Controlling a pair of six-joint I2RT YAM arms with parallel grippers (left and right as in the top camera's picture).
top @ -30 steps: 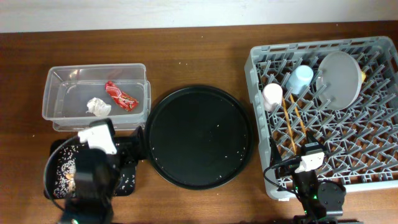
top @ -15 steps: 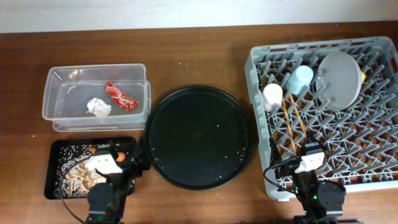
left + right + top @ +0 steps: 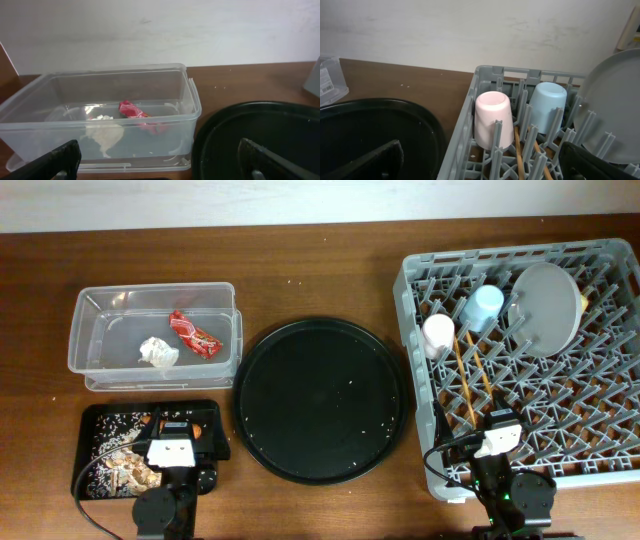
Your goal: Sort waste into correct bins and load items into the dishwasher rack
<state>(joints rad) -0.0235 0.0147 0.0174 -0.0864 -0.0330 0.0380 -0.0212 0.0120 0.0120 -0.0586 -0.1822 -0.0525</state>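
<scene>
The clear tub (image 3: 150, 288) holds a crumpled white tissue (image 3: 157, 352) and a red wrapper (image 3: 195, 334); in the left wrist view the wrapper (image 3: 132, 109) and tissue (image 3: 105, 132) show through the tub's wall (image 3: 100, 75). Brown food scraps (image 3: 125, 465) lie in the shallow black tray (image 3: 90, 420). My left gripper (image 3: 172, 435) (image 3: 160, 165) hovers open and empty over that tray. The grey dishwasher rack (image 3: 600, 430) carries a pink cup (image 3: 438, 335) (image 3: 493, 120), blue cup (image 3: 482, 307) (image 3: 547, 107), upright plate (image 3: 545, 308), and two chopsticks (image 3: 468, 385). My right gripper (image 3: 497, 430) (image 3: 480, 160) is open at the rack's near-left corner.
A large round black tray (image 3: 320, 400) with a few crumbs sits between the tub and the rack, close to both. A sliver of yellow bowl (image 3: 583, 302) shows behind the plate. The wall runs along the table's far edge.
My left arm has drawn back toward the near edge, uncovering the black tray and its scraps. The right arm has not moved.
</scene>
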